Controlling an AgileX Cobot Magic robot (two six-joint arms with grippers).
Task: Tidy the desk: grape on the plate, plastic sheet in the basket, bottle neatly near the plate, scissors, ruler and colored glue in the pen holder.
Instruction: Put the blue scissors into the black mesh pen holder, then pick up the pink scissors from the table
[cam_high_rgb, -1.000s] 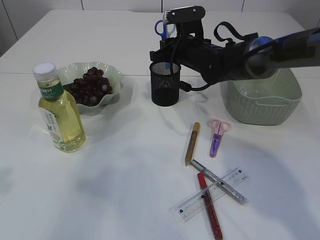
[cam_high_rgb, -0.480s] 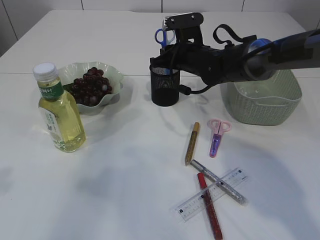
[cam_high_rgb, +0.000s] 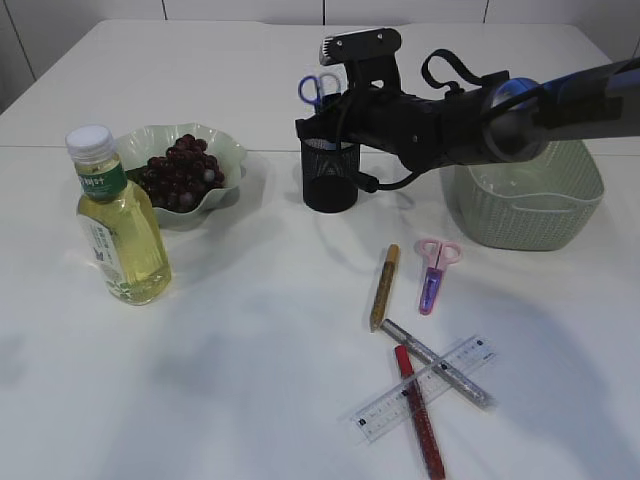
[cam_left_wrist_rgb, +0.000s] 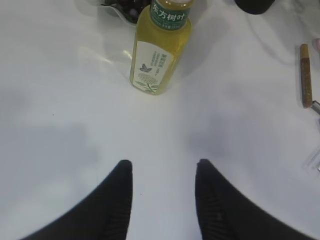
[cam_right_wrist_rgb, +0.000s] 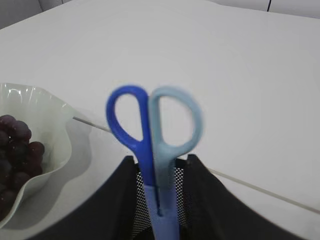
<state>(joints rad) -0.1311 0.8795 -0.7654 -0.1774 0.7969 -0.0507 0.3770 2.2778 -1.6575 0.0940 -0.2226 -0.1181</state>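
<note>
The blue scissors (cam_high_rgb: 320, 88) stand upright in the black mesh pen holder (cam_high_rgb: 330, 180). My right gripper (cam_high_rgb: 326, 125) straddles them just above the holder's rim. In the right wrist view the scissors (cam_right_wrist_rgb: 152, 130) sit between the fingers with mesh (cam_right_wrist_rgb: 181, 192) showing on both sides, so the jaws are open. The grapes (cam_high_rgb: 182, 170) lie on the plate (cam_high_rgb: 228, 150), with the bottle (cam_high_rgb: 120, 225) beside it. My left gripper (cam_left_wrist_rgb: 162, 167) hangs open over bare table, short of the bottle (cam_left_wrist_rgb: 160, 50). I cannot make out the plastic sheet.
On the table in front lie pink scissors (cam_high_rgb: 433, 270), a gold glue pen (cam_high_rgb: 384, 287), a silver one (cam_high_rgb: 437, 362) and a red one (cam_high_rgb: 420, 415) across the clear ruler (cam_high_rgb: 425, 402). The green basket (cam_high_rgb: 530, 205) stands at the right, behind my right arm.
My right gripper has lowered the blue scissors into the pen holder. Its jaws have spread away from them. The left gripper has not moved.
</note>
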